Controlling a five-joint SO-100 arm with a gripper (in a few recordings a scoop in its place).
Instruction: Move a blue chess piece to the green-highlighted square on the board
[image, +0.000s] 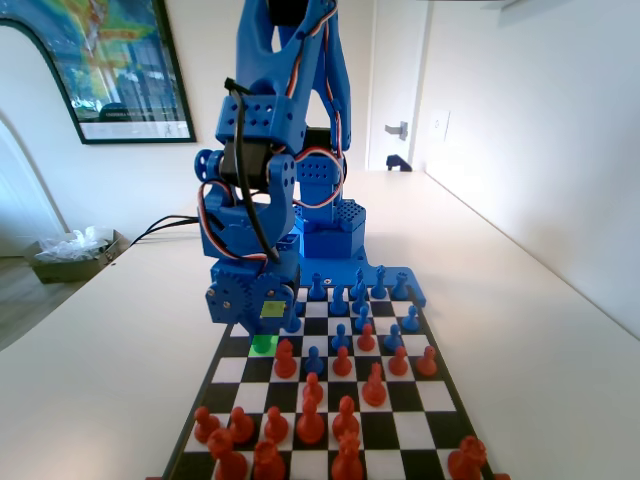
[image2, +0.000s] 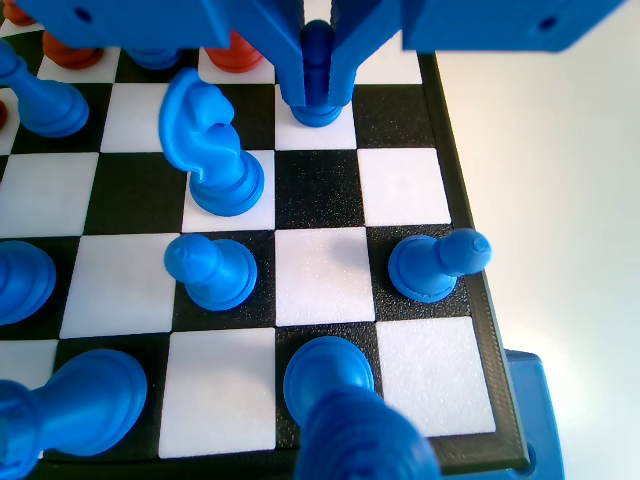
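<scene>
Blue plastic jaws of the end effector (image2: 318, 85) hang from the top edge of the wrist view and close from both sides on the blue chess piece (image2: 318, 60), a small pawn whose base rests on a white square in the second column from the board's right rim in that view. The jaws press against the pawn's stem, so the end effector is clenched on it. In the fixed view the end effector (image: 262, 318) sits low over the left part of the board (image: 420, 400), and the green-highlighted square (image: 263, 344) lies directly under its lower edge, in the second column from the left rim; the pawn itself is visible there, tinted green.

No brand, label or readable writing shows on the pieces or the board. A framed poster (image: 118, 62) on the far wall carries a white strip along its bottom, but its print is too small to read.

In the wrist view a blue knight (image2: 212, 145) stands on a white square left of the held pawn, and two more blue pawns (image2: 210, 270) (image2: 435, 262) stand a row nearer the camera. Orange-red pieces (image: 310, 420) crowd the near rows in the fixed view. Beside the white worktop (image: 520, 330), a cardboard box (image: 72, 256) on the floor holds crumpled clear plastic.
</scene>
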